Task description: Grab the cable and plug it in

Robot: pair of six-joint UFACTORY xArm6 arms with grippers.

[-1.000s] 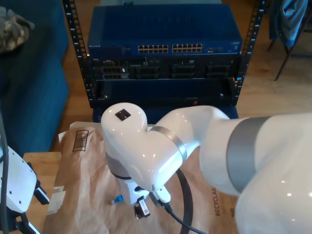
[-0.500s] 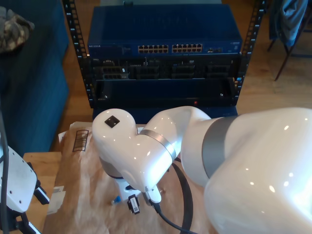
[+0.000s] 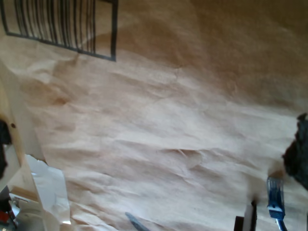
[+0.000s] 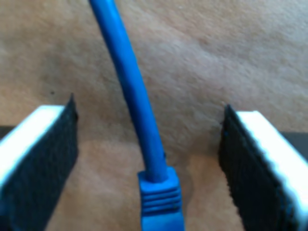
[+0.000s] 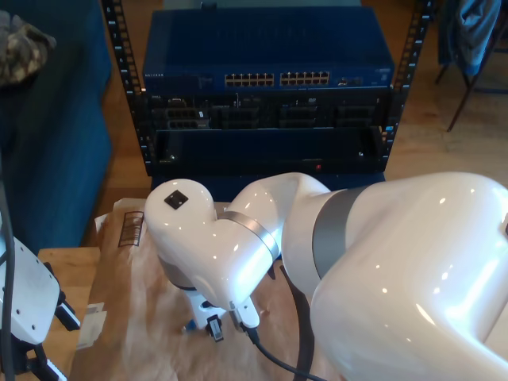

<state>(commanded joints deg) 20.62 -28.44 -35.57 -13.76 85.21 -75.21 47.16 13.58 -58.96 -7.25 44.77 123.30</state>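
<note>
The blue cable (image 4: 136, 103) lies on brown paper and runs between the pads of my second gripper (image 4: 149, 120), which is open. One black pad (image 4: 45, 163) stands on each side of it, clear of it, just behind its ribbed blue boot (image 4: 161, 195). In the exterior view the large white second arm (image 5: 210, 246) hangs low over the paper and hides most of the cable; a bit of blue (image 5: 190, 324) shows under its wrist. The first wrist view looks down on the paper, with the cable's end (image 3: 274, 199) near a dark part of the other arm (image 3: 298, 154).
A rack with a blue network switch (image 5: 270, 48) and its row of ports (image 5: 278, 79) stands behind the table. Brown paper (image 5: 127, 302) covers the wooden table (image 5: 67, 266). Another white arm (image 5: 24, 302) sits at the exterior view's lower left. A thick black cable (image 5: 303, 325) hangs from the big arm.
The large white arm has swung toward the exterior view's left and sunk lower over the paper, so its wrist now covers more of the blue cable end.
</note>
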